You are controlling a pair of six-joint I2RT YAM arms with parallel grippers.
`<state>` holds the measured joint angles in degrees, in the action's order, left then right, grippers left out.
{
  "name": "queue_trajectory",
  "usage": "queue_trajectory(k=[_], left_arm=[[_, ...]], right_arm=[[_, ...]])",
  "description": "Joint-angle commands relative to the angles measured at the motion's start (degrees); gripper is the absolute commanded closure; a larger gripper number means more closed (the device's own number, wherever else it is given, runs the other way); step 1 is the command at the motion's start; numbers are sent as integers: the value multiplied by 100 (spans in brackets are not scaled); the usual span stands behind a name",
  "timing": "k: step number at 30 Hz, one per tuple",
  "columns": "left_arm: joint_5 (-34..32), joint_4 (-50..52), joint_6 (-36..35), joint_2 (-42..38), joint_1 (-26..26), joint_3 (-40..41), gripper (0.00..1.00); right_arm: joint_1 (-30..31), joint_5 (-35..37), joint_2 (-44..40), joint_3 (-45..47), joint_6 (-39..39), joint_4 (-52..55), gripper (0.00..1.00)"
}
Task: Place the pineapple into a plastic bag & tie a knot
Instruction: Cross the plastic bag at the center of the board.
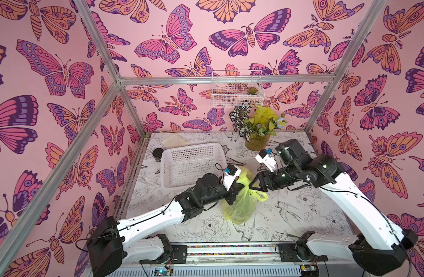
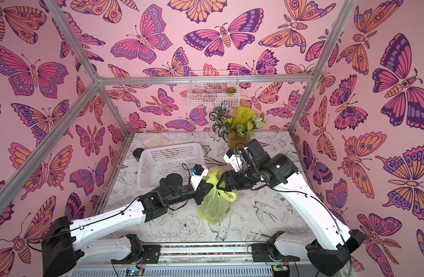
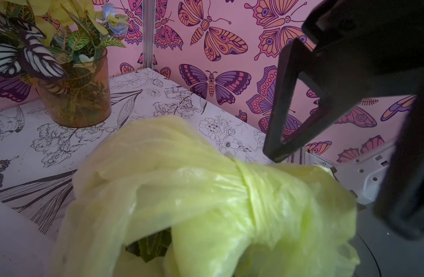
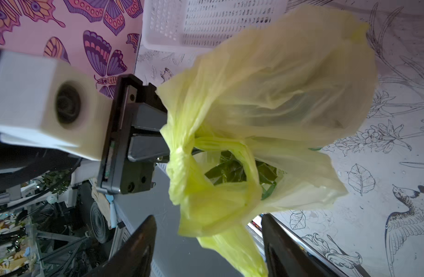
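Note:
The yellow-green plastic bag (image 1: 242, 203) stands mid-table in both top views, also (image 2: 215, 203). Green pineapple leaves (image 4: 232, 170) show through a gap below the handles; the rest of the fruit is hidden inside. The handles are bunched and looped loosely round my left gripper's fingers, seen too in the left wrist view (image 3: 245, 182). My left gripper (image 4: 162, 129) is shut on the bag's handle. My right gripper (image 4: 208, 217) is open, its dark fingers (image 4: 139, 239) standing wide on either side of a loose handle loop without touching it.
A white plastic basket (image 1: 194, 163) lies behind the left arm, with a black round pot (image 1: 158, 152) beside it. A potted plant (image 1: 256, 134) stands at the back right, under a wire wall basket (image 1: 237, 91). Both arms meet over the bag.

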<state>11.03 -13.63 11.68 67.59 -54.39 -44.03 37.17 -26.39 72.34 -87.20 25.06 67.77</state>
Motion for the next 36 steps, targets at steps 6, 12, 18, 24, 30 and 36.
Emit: queue_trajectory(k=[6,12,18,24,30,36], left_arm=[[237,390,-142,-146,25,-192,100],[521,769,-263,-200,66,-332,100],[674,1486,-407,-639,234,-296,100],[986,1754,-474,-1070,515,-176,98],[618,1856,-503,-1252,631,-114,71],[758,1473,118,-1591,631,184,89]], right_arm=[[341,798,614,-346,-123,-201,38],[338,757,817,-359,-185,-222,73],[131,719,631,-78,-24,-364,96],[89,269,666,23,23,-456,100],[9,-325,662,95,363,-805,100],[-73,-641,593,370,903,-1342,100]])
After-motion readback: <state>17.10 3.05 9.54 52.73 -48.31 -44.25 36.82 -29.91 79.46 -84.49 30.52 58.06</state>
